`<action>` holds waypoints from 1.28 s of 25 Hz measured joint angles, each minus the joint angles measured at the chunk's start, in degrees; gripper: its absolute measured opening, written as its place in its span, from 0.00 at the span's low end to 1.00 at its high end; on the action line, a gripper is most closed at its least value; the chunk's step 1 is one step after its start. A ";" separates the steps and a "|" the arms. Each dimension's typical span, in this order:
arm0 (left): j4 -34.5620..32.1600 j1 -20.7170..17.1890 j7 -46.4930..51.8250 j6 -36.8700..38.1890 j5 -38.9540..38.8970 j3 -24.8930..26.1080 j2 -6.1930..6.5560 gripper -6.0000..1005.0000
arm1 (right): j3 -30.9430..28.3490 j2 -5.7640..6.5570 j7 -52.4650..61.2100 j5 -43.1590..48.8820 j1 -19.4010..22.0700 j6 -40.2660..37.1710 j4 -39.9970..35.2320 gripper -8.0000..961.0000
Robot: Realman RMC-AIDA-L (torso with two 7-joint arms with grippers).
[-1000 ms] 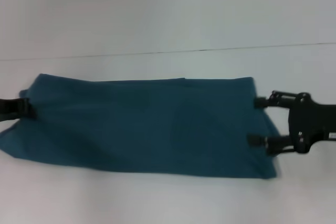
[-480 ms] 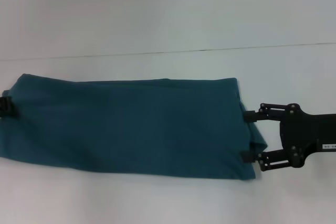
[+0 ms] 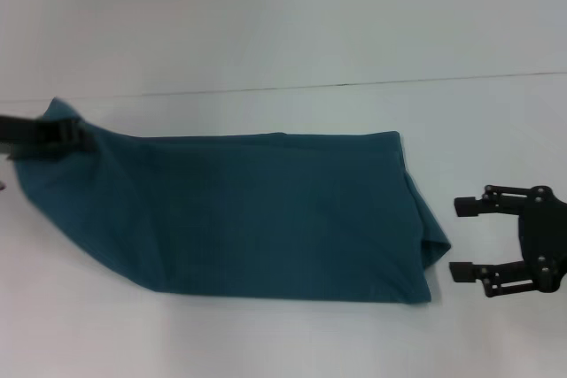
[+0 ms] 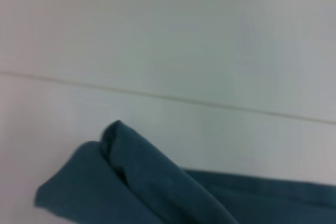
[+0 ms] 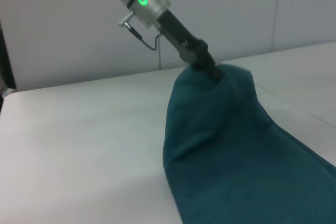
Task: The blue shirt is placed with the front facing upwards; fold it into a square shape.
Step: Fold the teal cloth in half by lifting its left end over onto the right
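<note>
the blue shirt [image 3: 257, 214] lies folded into a long band across the middle of the head view, on the white desk [image 3: 283, 42]. its left end is lifted off the surface: the left pincer [image 3: 78, 133], at the left edge of the frame, is clamped on that corner, and the cloth hangs down from it in a slope. in the right wrist view the same corner peaks up under the dark fingertip. the right pincer [image 3: 461, 238], at the lower right, stands apart from the shirt's right end, fingers spread wide and holding nothing.
</note>
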State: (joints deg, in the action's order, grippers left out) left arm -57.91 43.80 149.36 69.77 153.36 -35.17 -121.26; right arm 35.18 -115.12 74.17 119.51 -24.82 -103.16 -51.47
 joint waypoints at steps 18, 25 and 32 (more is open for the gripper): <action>-0.85 1.91 0.82 0.49 -17.60 -13.27 -2.82 0.05 | -4.63 1.70 1.42 0.25 4.93 -2.93 -3.57 0.95; -0.57 2.07 5.09 -5.14 -19.86 -24.72 -3.11 0.08 | -4.76 1.88 1.42 0.30 5.85 -2.72 -3.64 0.95; 3.47 3.74 6.51 -10.25 -23.45 -31.26 -3.19 0.11 | -5.58 2.35 1.41 1.44 6.63 -2.93 -3.65 0.95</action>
State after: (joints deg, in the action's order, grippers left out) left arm -54.44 47.54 155.87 59.51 129.91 -66.43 -124.45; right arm 29.60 -112.78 75.58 120.94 -18.18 -106.09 -55.11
